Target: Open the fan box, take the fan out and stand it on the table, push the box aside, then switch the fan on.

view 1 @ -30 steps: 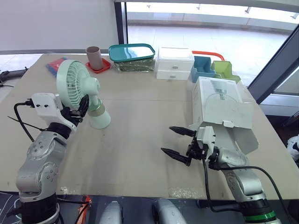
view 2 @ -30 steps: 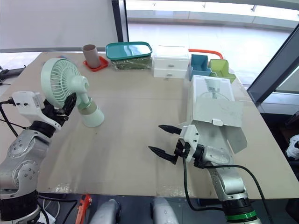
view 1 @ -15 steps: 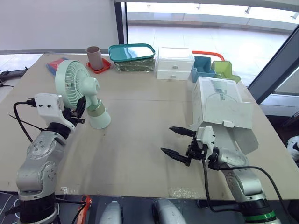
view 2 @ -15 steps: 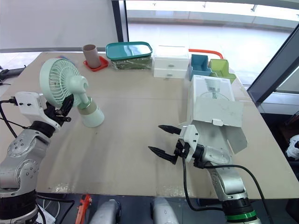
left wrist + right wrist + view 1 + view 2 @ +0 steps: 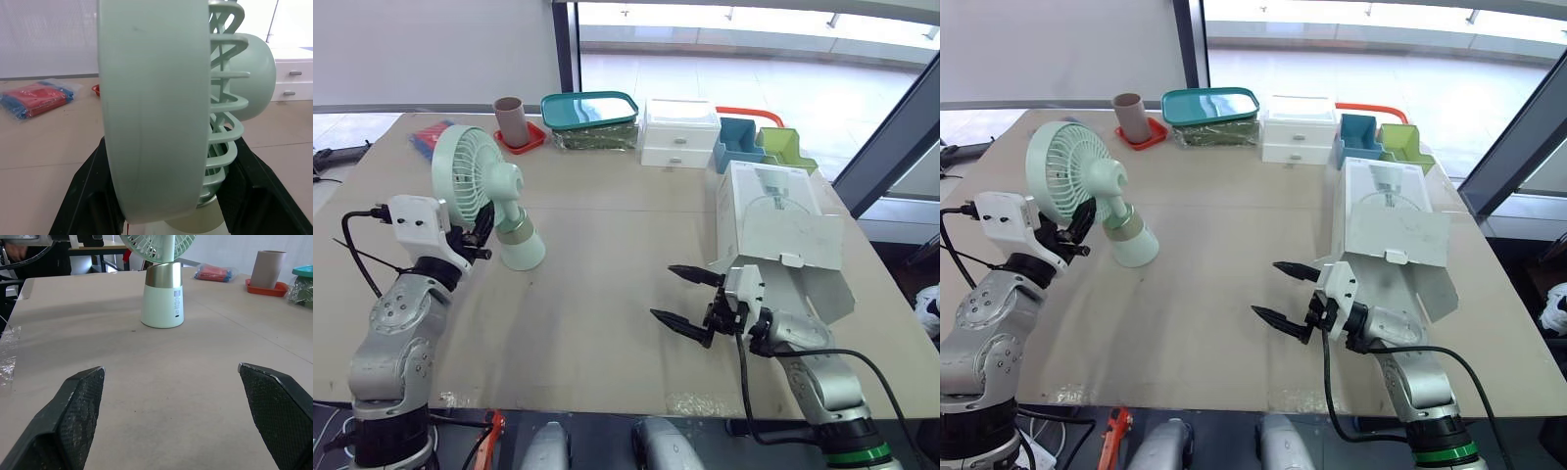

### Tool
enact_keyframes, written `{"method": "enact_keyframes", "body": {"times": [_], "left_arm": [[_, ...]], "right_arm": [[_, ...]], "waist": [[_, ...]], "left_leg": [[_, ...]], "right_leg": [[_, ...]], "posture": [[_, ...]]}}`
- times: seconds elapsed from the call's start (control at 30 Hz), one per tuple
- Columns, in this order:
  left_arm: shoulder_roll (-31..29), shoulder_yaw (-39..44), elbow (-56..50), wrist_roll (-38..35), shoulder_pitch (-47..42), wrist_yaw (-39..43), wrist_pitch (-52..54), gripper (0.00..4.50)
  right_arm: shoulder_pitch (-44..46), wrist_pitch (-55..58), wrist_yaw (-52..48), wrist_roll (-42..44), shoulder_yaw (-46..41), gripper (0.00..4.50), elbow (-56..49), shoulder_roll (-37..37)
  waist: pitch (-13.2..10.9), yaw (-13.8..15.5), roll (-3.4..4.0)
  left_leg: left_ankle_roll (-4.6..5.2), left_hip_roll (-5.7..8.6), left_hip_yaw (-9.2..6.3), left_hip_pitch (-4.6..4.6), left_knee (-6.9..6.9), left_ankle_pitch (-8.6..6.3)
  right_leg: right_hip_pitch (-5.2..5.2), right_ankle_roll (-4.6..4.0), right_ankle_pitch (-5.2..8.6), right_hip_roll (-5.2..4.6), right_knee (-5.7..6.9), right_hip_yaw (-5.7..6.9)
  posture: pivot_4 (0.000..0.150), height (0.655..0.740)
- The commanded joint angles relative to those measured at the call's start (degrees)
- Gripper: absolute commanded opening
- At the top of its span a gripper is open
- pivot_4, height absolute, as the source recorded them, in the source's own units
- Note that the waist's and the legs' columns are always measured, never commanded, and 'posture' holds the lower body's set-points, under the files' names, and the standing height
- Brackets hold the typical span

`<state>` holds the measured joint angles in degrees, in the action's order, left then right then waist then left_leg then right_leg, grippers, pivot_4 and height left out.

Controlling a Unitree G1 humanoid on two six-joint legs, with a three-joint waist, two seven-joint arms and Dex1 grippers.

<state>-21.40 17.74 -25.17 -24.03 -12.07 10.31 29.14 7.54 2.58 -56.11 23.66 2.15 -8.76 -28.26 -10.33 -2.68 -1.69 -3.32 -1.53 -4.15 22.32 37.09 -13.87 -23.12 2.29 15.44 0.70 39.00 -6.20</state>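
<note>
Strong daylight, coming from the window point(image 5: 754, 59) beyond the fan point(image 5: 475, 191), past the far edge of the table point(image 5: 607, 304). Floor behind the glass blown out near white. Table evenly lit, matte, no hot spots. Shadows soft and faint; in the right wrist view a dim grey band crosses the table beside the fan's base. White fan box point(image 5: 773, 211), right of the fan, reads bright.
</note>
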Motion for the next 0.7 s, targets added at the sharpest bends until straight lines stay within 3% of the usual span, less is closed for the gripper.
{"method": "enact_keyframes", "body": {"times": [0.03, 0.53, 0.7], "left_arm": [[-0.78, -0.5, -3.93, -0.08, -0.46, 1.46, -2.27, 1.89], [2.0, -8.54, -16.46, -6.63, 3.57, 2.96, 3.52, 1.89], [2.2, -11.3, -19.87, -5.51, 4.6, 1.65, 4.62, 1.89]], "right_arm": [[0.39, -0.84, -0.18, 0.11, -0.46, 4.5, -1.16, -0.17], [0.01, -0.84, -0.02, -0.08, -0.89, 4.5, -1.4, -0.46], [-0.22, -0.82, 0.2, -0.16, -0.76, 4.5, -1.72, -0.35]], "waist": [[0.0, 0.0, 0.0], [-0.03, 0.0, -0.04], [-0.03, -0.01, -0.05]], "left_leg": [[0.0, 0.0, 0.0, 0.01, 0.0, 0.0], [-0.02, 0.0, -0.02, 0.07, 0.02, -0.02], [0.0, 0.01, -0.03, 0.11, 0.07, -0.04]], "right_leg": [[0.0, 0.0, 0.0, 0.0, 0.0, 0.0], [-0.03, 0.0, 0.0, 0.0, -0.01, 0.01], [-0.04, 0.01, 0.01, -0.01, -0.01, 0.02]], "posture": [[0.15, 0.74], [0.15, 0.74], [0.15, 0.74]]}}
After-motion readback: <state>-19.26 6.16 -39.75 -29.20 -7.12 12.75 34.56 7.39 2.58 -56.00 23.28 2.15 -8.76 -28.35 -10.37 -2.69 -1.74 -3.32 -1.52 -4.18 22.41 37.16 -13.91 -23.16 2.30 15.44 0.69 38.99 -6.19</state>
